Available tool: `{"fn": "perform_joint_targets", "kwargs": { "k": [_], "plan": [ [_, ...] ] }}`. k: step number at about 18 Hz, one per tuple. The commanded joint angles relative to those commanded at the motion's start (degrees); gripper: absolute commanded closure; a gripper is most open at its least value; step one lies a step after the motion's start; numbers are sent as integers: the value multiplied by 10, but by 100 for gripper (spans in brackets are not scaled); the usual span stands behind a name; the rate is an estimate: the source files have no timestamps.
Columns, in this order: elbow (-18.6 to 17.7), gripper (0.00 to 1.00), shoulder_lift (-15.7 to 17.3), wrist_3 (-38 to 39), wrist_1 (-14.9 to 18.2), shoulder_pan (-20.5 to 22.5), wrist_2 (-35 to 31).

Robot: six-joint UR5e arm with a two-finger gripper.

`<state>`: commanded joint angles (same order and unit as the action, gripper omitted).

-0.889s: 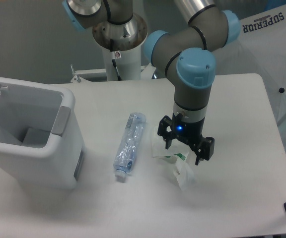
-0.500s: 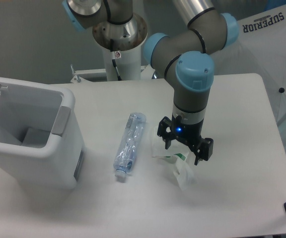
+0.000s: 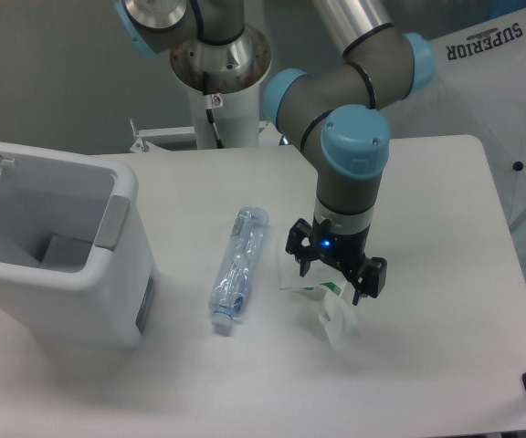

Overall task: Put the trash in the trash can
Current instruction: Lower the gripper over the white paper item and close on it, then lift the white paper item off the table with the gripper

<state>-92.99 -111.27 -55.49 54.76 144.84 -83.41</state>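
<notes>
Gripper fingers are spread apart, over the crumpled wrapper, and they hold nothing. Left of the wrapper lies the crushed bottle, flat on the table. Further left stands the trash can, its lid up.

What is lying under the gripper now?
Under the open gripper lies the crumpled white wrapper with green marks, on the table. The gripper covers the wrapper's upper part, so contact cannot be judged.
</notes>
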Motion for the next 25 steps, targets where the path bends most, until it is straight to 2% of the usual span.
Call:
{"fn": "perform_joint_targets", "kwargs": {
  "k": [3,7,11,16,21,25],
  "plan": [
    [-2,0,-10,49,0,-10,-3],
    [-3,0,-17,54,-3,-11,-11],
    [-6,0,-31,54,-5,-25,-70],
    [3,0,-66,59,-5,-40,-109],
    [26,0,-110,107,-13,-61,-174],
    [38,0,-128,140,-13,-68,-202]
  ]
}}
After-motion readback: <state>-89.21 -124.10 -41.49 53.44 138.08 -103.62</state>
